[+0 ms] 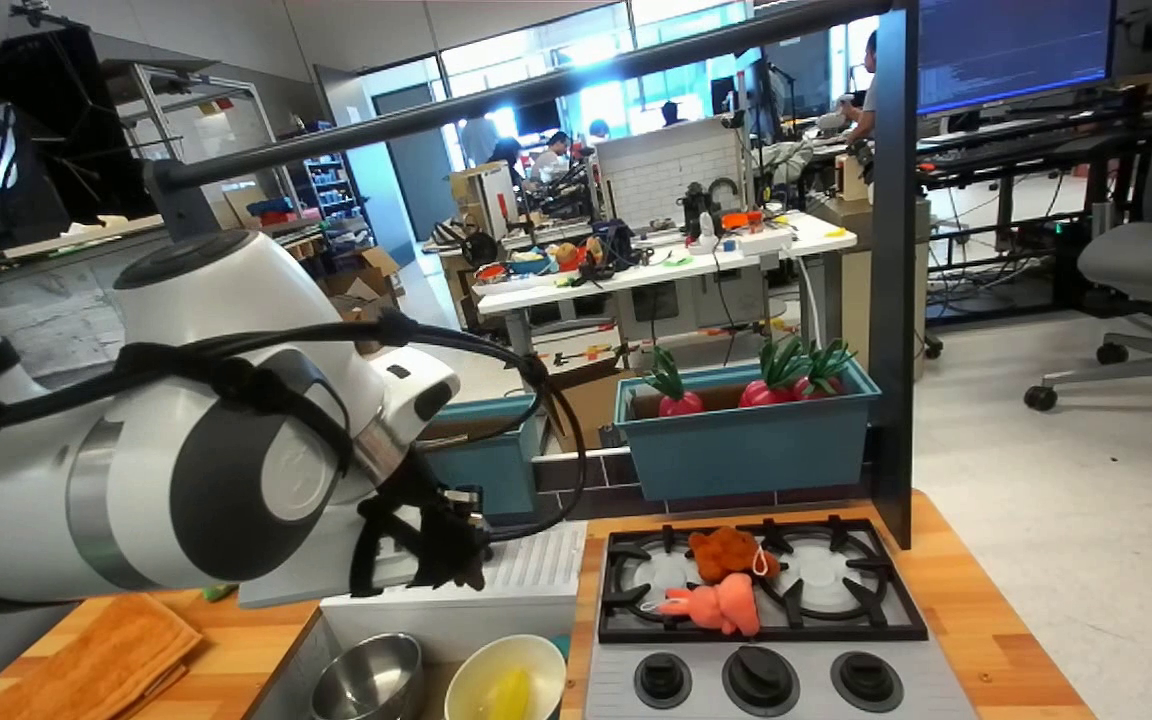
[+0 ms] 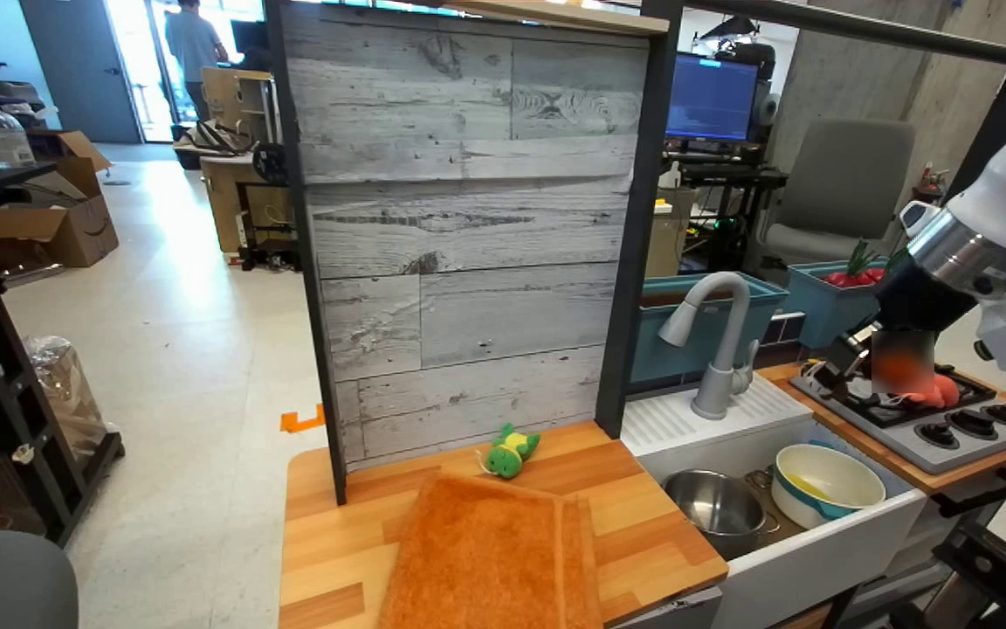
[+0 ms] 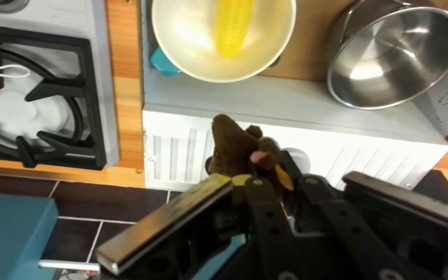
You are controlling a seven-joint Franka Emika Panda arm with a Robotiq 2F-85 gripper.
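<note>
A small brown plush toy (image 3: 231, 149) with a pink and a yellow patch is pinched between the fingers of my gripper (image 3: 276, 177), partly hidden by them. In the wrist view the toy hangs over the white ribbed drainboard (image 3: 177, 151) behind the sink. In the exterior views my gripper (image 1: 446, 555) (image 2: 844, 360) appears as a dark shape in the air near the stove and sink; the toy is hard to make out there. A cream bowl (image 3: 193, 58) with yellow corn (image 3: 232, 29) sits in the sink, beside a steel pot (image 3: 395, 58).
On the stove (image 1: 756, 690) lie a coral plush (image 1: 721, 603) and an orange-brown plush (image 1: 726, 553). Blue planters stand behind the counter, one (image 1: 751, 450) with radishes. A faucet (image 2: 717, 349) rises by the sink. An orange towel (image 2: 490, 559) and a green plush (image 2: 507, 454) lie on the wooden counter.
</note>
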